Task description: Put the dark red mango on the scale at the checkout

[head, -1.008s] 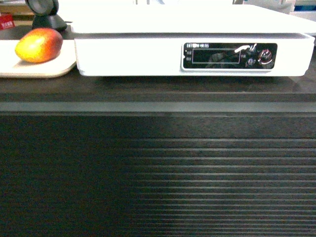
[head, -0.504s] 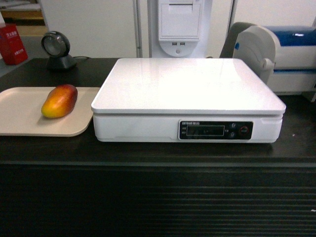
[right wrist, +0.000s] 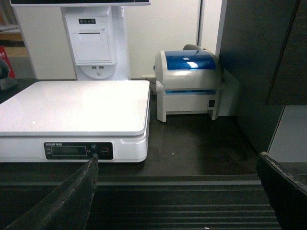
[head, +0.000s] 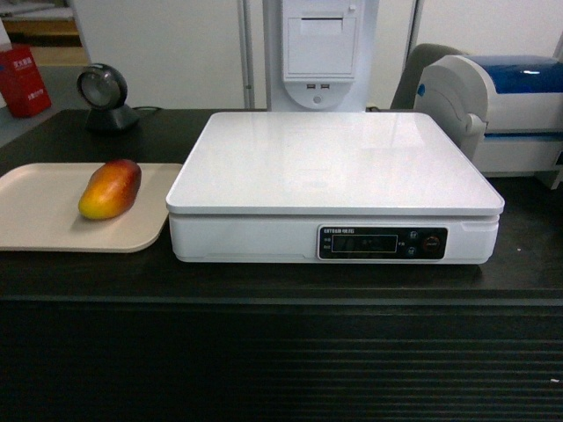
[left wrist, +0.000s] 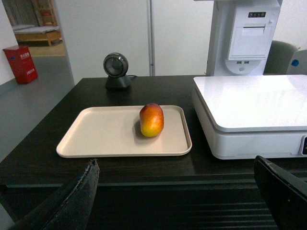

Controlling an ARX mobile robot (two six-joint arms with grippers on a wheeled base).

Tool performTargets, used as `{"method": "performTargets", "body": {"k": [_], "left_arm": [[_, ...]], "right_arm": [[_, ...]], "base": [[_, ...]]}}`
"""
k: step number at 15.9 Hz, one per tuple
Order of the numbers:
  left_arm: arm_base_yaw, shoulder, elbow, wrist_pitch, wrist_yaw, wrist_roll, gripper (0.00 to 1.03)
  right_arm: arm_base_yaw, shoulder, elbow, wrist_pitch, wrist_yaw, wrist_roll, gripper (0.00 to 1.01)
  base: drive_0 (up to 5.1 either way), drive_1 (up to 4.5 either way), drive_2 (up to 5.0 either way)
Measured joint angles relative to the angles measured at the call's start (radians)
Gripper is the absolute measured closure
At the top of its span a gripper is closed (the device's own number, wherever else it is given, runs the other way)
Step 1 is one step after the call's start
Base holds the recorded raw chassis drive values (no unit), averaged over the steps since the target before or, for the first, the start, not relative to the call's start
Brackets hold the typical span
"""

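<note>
The long black table (head: 264, 277) of the checkout filled the width of the room before me, matte on top and ribbed dark down its front. On it sat the white scale (head: 334, 163), its glossy platter bare, its black display panel (head: 383, 243) facing outward. Just beside the scale's left edge lay a beige tray (head: 35, 220), and on that tray, near its right half, rested the dark red mango (head: 110, 188), lying on its side with the red end away and the yellow-orange end nearer. Behind stood a white receipt printer column (head: 321, 48), a white-and-blue label printer (right wrist: 188, 85) off to the right, a round black barcode scanner (left wrist: 116, 70) at the back left, and a red box (head: 19, 79) on the floor beyond.

Nothing had been picked up; I judged the task to stand at its very start, the approach to the fruit. The next move would call for the left arm to reach over the tray, close around the mango, lift it clear of the tray's rim and carry it right onto the platter.

The left claw (left wrist: 182, 196) showed only as two dark fingertips at the lower corners of its wrist view, spread wide apart and holding nothing; the right claw (right wrist: 182, 196) likewise stood released and empty. Neither arm appeared in the head view. The digits on the display were too small to read.
</note>
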Motion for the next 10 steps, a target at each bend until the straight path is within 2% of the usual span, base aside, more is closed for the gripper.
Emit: {"method": "performTargets", "body": {"k": [10], "left_arm": [[0.000,0.000,0.000,0.000,0.000,0.000,0.05]], "right_arm": [[0.000,0.000,0.000,0.000,0.000,0.000,0.03]], "base": [[0.0,0.00,0.0]]}}
